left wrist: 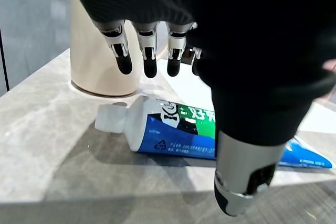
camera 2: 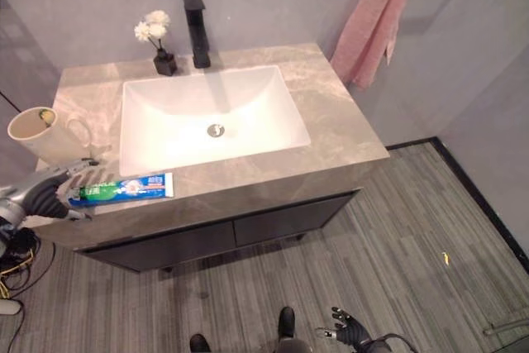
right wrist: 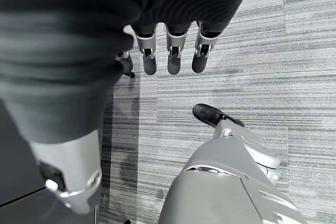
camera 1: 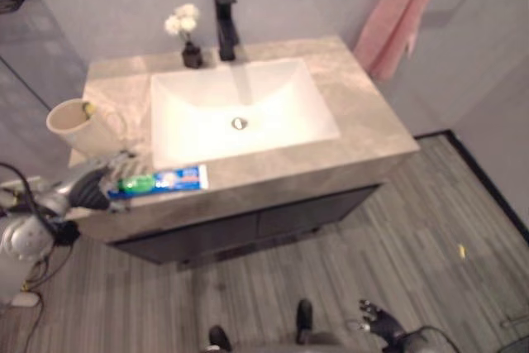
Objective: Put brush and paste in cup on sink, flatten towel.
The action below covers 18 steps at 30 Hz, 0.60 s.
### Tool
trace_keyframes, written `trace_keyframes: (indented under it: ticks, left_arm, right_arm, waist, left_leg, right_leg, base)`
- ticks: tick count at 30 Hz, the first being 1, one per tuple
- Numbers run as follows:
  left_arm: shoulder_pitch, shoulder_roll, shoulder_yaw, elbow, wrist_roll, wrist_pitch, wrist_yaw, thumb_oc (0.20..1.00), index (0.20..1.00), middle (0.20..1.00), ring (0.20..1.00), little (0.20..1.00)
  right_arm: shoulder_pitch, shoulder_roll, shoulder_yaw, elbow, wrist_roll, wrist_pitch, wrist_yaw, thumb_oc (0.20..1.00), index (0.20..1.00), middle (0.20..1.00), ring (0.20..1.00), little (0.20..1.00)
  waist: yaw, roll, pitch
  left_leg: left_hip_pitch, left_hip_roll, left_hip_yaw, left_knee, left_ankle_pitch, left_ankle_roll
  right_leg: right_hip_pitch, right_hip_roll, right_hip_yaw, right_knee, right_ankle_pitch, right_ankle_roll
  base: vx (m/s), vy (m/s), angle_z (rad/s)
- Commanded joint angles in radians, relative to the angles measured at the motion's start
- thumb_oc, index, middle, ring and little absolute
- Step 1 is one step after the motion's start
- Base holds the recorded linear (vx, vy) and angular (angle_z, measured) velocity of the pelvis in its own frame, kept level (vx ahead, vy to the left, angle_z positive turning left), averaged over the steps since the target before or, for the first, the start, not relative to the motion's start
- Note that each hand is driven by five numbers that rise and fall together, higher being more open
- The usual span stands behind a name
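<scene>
A blue, green and white toothpaste tube (camera 1: 161,180) lies flat along the front left of the sink counter (camera 1: 364,121), its white cap (left wrist: 109,119) pointing left, past the front of the cream cup (camera 1: 70,121). The cup stands upright at the counter's left edge, with a small yellow-green thing (camera 2: 47,116) at its rim. My left hand (camera 1: 95,188) hovers over the tube's cap end, open, fingers (left wrist: 149,51) on its far side and the thumb on the near side. A pink towel (camera 2: 372,22) hangs bunched from a rail on the back wall, right of the sink. My right hand (camera 2: 347,330) hangs open low over the floor.
The white basin (camera 1: 273,88) fills the counter's middle, with a black faucet (camera 1: 225,22) and a small vase of white flowers (camera 1: 188,39) behind it. Grey plank floor spreads in front of the dark cabinet (camera 2: 248,225).
</scene>
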Motion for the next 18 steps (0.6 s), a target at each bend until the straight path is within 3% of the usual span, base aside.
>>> trace_keyframes:
  ticks: [1, 15, 16, 17, 18]
  left_arm:
    - [-0.054, 0.034, 0.044, -0.016, -0.001, -0.008, 0.023, 1.000, 1.000, 1.000, 1.000, 1.000]
    - [-0.085, -0.020, -0.001, 0.024, 0.057, -0.006, 0.049, 1.000, 1.000, 1.000, 1.000, 1.000]
    - [-0.095, -0.023, -0.007, 0.031, 0.061, -0.004, 0.056, 0.953, 0.953, 0.953, 0.953, 0.953]
    - [-0.098, -0.025, -0.009, 0.032, 0.063, -0.002, 0.058, 0.649, 0.649, 0.649, 0.649, 0.649]
    - [-0.099, -0.025, -0.010, 0.032, 0.063, -0.002, 0.058, 0.576, 0.576, 0.576, 0.576, 0.576]
  right_arm:
    - [-0.024, -0.032, 0.000, -0.050, -0.029, -0.014, 0.001, 1.000, 1.000, 1.000, 1.000, 1.000]
    - [0.001, -0.051, -0.016, -0.076, -0.035, -0.014, 0.005, 1.000, 1.000, 1.000, 1.000, 1.000]
    - [0.000, -0.052, -0.015, -0.076, -0.035, -0.015, 0.006, 1.000, 1.000, 1.000, 1.000, 1.000]
    - [-0.001, -0.052, -0.015, -0.077, -0.035, -0.015, 0.005, 1.000, 1.000, 1.000, 1.000, 1.000]
    - [-0.001, -0.052, -0.015, -0.077, -0.035, -0.015, 0.005, 1.000, 1.000, 1.000, 1.000, 1.000]
  waist:
    - [-0.006, 0.002, 0.023]
    - [-0.016, -0.001, 0.037]
    - [-0.016, -0.002, 0.038]
    - [-0.016, -0.003, 0.039]
    - [-0.016, -0.003, 0.039]
  left_leg:
    - [0.017, 0.000, -0.103, 0.016, -0.084, 0.030]
    - [-0.029, 0.006, -0.110, 0.016, -0.069, 0.027]
    - [-0.037, 0.008, -0.109, 0.016, -0.066, 0.026]
    - [-0.040, 0.008, -0.109, 0.016, -0.065, 0.025]
    - [-0.040, 0.008, -0.108, 0.016, -0.064, 0.025]
  right_leg:
    - [0.023, -0.078, -0.034, 0.005, 0.070, 0.113]
    - [-0.018, -0.075, -0.035, 0.005, 0.070, 0.109]
    - [-0.028, -0.074, -0.035, 0.005, 0.071, 0.109]
    - [-0.031, -0.072, -0.033, 0.005, 0.071, 0.108]
    - [-0.032, -0.072, -0.032, 0.005, 0.071, 0.108]
  base:
    - [0.00, 0.000, 0.00]
    - [0.00, 0.000, 0.00]
    - [0.00, 0.000, 0.00]
    - [0.00, 0.000, 0.00]
    - [0.00, 0.000, 0.00]
